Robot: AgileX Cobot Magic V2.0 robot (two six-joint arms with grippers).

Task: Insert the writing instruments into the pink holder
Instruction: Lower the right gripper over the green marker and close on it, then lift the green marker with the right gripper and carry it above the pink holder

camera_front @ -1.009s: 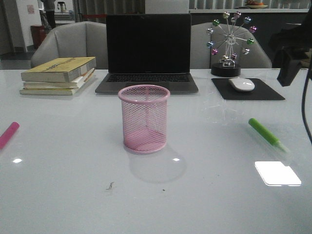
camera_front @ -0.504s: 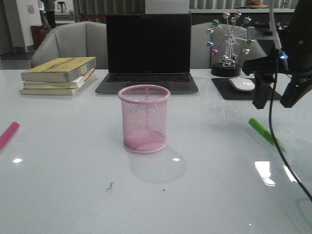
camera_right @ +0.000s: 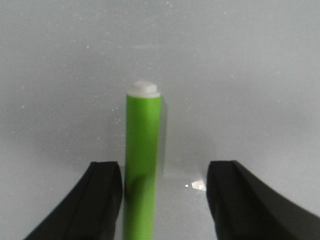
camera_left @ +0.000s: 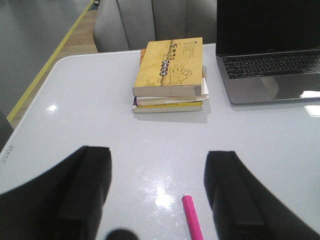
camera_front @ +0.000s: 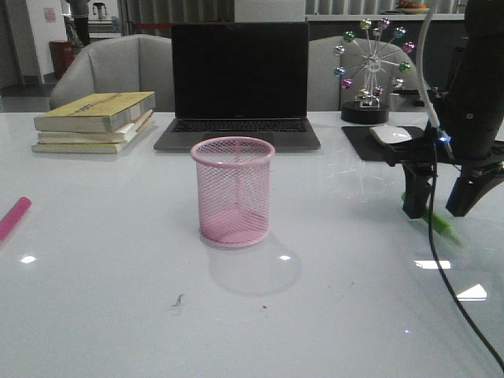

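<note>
The pink cup stands alone mid-table with its mouth open and bare tabletop on both sides and in front. Behind it the laptop and the stack of books wall off the far edge. On the right, the right gripper straddles the green pen, its fingers spread, with the mouse just beyond.

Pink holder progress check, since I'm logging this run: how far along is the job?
Nothing is done yet: the pink mesh holder stands empty. In hand: the right pincer is open, straddling the green marker, which lies on the table ungripped. Left to do: close, lift and drop it in, then the pink marker, which lies below the open left pincer.
</note>
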